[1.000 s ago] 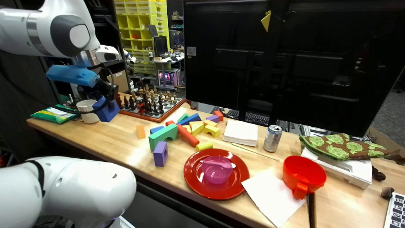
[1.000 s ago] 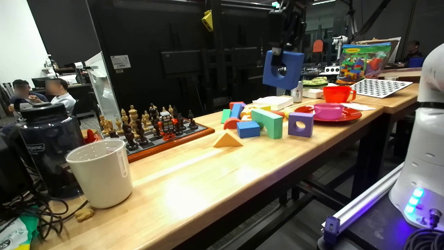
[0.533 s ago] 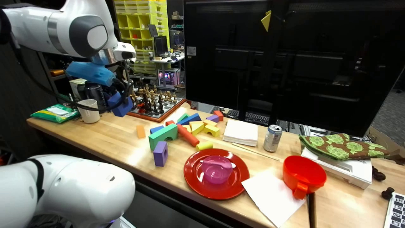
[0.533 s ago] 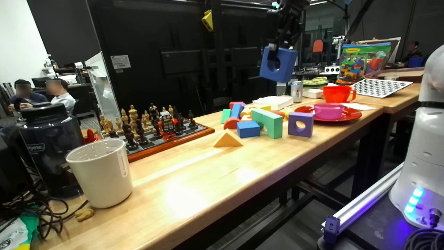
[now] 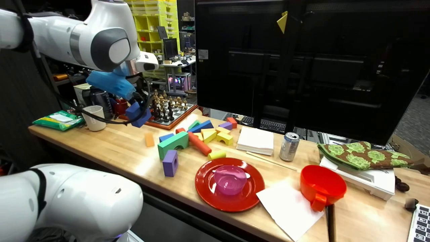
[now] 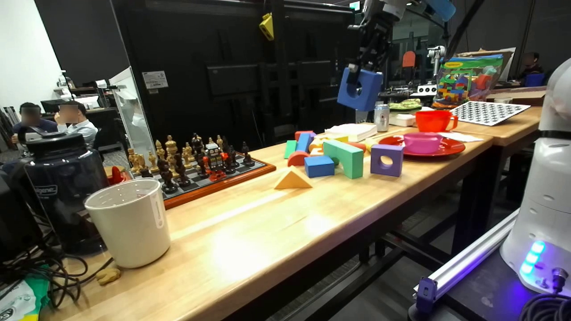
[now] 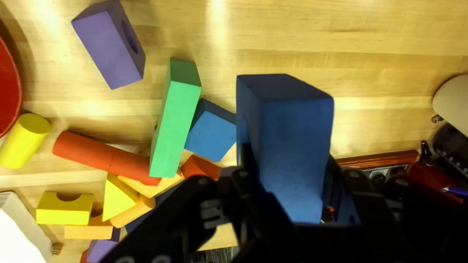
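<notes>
Blond-wood worktop (image 6: 267, 218) is carrying misc blocks (image 5: 199, 144), chessbd (image 6: 223, 185) & red plate (image 5: 208, 193), blk panel (image 5: 245, 43) standing bhd, yellow shelving (image 5: 147, 25) in bkgd, claw (image 7: 289, 164) clamping blue block (image 6: 369, 92) snugly midair.

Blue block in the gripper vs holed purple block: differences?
Support: the gripper holds the blue block in the air; the purple block stands on the table.
Pose: the blue block tilts; the purple block sits level.
Hole: a finger partly hides the blue block's; nothing hides the purple block's.
Shared: both are holed.

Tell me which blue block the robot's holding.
The holed blue block, clamped in the gripper; the small blue block and long blue block are on the table.
</notes>
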`<state>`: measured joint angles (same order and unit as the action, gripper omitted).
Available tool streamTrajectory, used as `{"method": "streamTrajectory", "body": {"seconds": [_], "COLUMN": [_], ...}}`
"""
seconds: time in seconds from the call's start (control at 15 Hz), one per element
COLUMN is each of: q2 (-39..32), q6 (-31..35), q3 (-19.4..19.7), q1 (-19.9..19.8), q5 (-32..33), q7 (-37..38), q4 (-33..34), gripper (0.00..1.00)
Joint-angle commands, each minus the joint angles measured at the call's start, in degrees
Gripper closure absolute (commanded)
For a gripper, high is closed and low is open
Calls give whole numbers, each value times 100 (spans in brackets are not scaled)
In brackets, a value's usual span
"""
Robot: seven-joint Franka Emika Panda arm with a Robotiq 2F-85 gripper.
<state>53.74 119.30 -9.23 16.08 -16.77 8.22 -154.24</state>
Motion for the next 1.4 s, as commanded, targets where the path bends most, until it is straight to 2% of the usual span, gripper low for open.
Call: {"method": "streamTrajectory", "body": {"seconds": [0.0,0.27,0.6,0.93,1.33], "q2": [-37,-238,-308,-40,24], "q6": [377,964,1471,1266,639], "q3": [-220,-506,-589,-470,-371], "q1": [-72,6,45,-37,-307], "q5": [-187,-544,-950,-943,-728], "q7": [183,697,1061,1342,1517], "q4": [-121,-132,-330,-611,-479], "gripper": [84,84,84,84,84]}}
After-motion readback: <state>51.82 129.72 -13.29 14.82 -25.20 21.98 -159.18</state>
